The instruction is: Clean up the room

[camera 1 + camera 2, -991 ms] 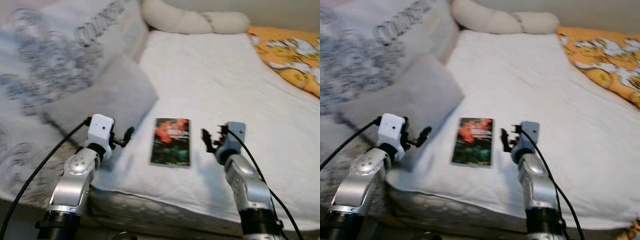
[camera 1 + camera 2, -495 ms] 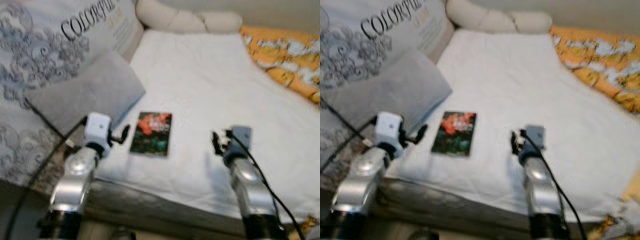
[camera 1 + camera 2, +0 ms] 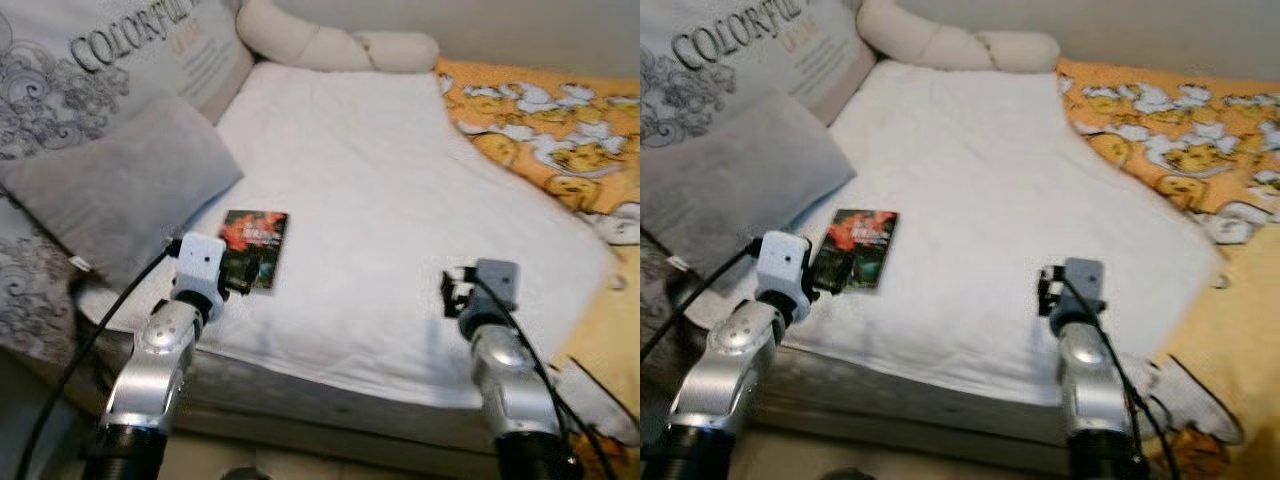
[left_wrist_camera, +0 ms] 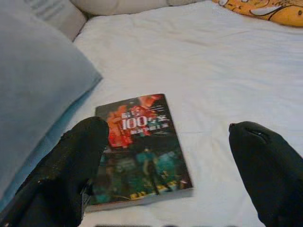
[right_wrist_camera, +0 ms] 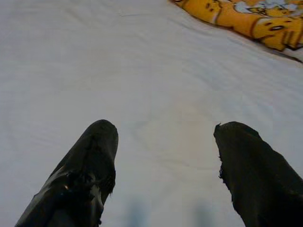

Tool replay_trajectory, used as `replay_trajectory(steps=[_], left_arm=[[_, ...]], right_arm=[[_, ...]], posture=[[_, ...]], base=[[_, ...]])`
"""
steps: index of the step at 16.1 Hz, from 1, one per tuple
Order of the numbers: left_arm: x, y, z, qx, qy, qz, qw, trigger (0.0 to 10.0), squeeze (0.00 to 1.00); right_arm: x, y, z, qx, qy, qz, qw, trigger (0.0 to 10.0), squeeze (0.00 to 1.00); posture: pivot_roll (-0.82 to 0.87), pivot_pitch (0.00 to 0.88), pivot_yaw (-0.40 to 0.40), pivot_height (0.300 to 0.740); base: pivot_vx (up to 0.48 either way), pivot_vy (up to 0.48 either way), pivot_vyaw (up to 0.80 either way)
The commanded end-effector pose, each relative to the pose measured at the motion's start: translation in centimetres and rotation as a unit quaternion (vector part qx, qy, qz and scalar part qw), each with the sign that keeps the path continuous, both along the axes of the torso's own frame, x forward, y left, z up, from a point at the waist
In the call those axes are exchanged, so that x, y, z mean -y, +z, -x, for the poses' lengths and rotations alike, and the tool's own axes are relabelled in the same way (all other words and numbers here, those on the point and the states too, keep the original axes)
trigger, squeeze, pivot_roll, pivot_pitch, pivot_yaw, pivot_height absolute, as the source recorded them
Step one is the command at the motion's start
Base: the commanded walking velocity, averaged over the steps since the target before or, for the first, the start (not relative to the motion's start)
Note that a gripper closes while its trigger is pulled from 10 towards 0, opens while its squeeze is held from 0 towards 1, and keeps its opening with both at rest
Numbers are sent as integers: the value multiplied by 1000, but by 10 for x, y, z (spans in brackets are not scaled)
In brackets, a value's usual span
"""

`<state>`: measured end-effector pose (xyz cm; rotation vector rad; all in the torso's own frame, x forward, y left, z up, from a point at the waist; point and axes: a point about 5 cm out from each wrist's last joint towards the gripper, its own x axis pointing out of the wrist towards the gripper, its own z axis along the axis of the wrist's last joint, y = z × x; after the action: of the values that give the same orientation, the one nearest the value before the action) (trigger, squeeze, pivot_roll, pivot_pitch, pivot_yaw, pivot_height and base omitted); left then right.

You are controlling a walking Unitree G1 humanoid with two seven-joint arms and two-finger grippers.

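Book (image 4: 139, 151) lies flat on the white sheet (image 3: 380, 200) of the bed, near the front edge, just beside the grey pillow (image 3: 110, 195). Left tool (image 4: 165, 179) hovers right at the book's near end, fingers spread wide, gripping nothing; one finger overlaps the book's near corner in the wrist view, contact unclear. Right tool (image 5: 163, 175) also spread wide and empty, over bare sheet, well apart from the book. Orange blanket (image 3: 540, 130) covers the far right of the bed; a long cream cushion (image 3: 330, 45) sits at the head.

Likely step: moving right along the bed, past the book, with both tools empty.

Risks if the book is picked up later:
- Book is thin and flat on soft bedding, so fingers may slide over the cover or press it into the mattress instead of getting under an edge.
- A finger could pinch the sheet along with the book and drag the bedding.
- Book sits close to the bed edge; a push could send it off toward the floor.
- Pillow just beside it may crowd the outer finger.

Hard to tell: head views are slightly blurred, the left tool's tips are hidden behind its wrist there, the cover text is mostly unreadable, and the blanket's near part at lower right is cut off and unclear.
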<state>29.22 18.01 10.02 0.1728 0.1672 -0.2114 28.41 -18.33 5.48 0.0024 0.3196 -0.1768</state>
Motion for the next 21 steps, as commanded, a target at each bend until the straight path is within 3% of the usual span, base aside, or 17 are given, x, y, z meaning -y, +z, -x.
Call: replay_trajectory(steps=[1, 4, 11, 15, 21], left_arm=[[-3, -1, 0, -2, 6, -4, 1000, 10000, 0], [0, -2, -2, -4, -1, -6, 1000, 10000, 0], [7, 0, -3, 5, -26, 15, 1000, 10000, 0], [6, 0, -4, 6, -24, 18, 1000, 10000, 0], [6, -1, -3, 4, -24, 18, 1000, 10000, 0]], right_arm=[[-9, 5, -4, 12, 13, -2, 1000, 10000, 0], [-8, 5, -4, 8, -11, -35, 999, 10000, 0], [-14, 6, -7, 11, 3, -40, 999, 10000, 0], [-15, 7, -7, 12, 9, -34, 999, 10000, 0], [-16, 8, -8, 13, 18, -28, 999, 10000, 0]], posture=[[46, 0, -13, 740], [39, 0, -9, 740], [41, 0, -13, 740], [40, 0, -12, 740], [42, 0, -14, 740]], base=[[0, -360, 0], [0, -344, 0], [0, 0, 0], [0, 0, -739], [40, 0, 0]])
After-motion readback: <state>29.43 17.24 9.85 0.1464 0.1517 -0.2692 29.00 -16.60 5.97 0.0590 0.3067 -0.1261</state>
